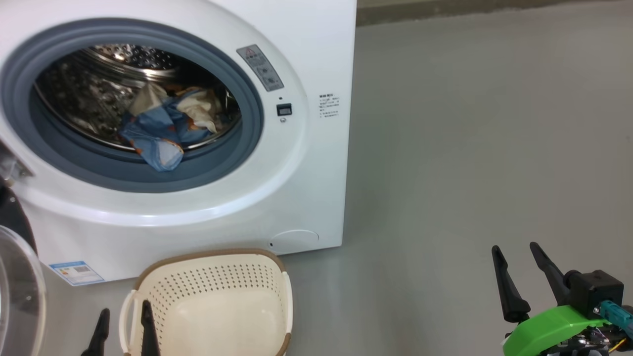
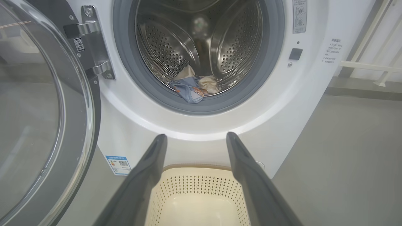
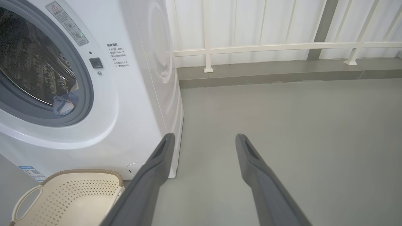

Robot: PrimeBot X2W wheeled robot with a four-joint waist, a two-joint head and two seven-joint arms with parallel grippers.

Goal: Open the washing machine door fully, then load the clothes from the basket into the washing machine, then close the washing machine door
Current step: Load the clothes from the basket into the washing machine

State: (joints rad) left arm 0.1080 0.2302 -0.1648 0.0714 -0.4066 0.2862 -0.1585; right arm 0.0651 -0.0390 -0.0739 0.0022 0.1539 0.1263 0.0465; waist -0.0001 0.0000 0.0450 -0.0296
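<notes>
The washing machine (image 1: 296, 163) stands at the left with its door (image 2: 37, 110) swung wide open to the left; the glass bowl of the door (image 1: 15, 287) shows at the left edge. The clothes (image 1: 163, 128) lie at the front of the steel drum, and the light blue one droops over the grey gasket (image 2: 193, 86). Below the machine stands the basket (image 1: 212, 282), with nothing in it. My left gripper (image 1: 123, 314) is open at the basket's near left corner, above the basket (image 2: 194, 188), holding nothing. My right gripper (image 1: 515, 248) is open over bare floor, far to the right.
Grey floor (image 1: 470, 148) stretches to the right of the machine. In the right wrist view a low kerb and a white railing (image 3: 267, 47) run along the back. The door's hinge (image 2: 94, 47) sits at the opening's left side.
</notes>
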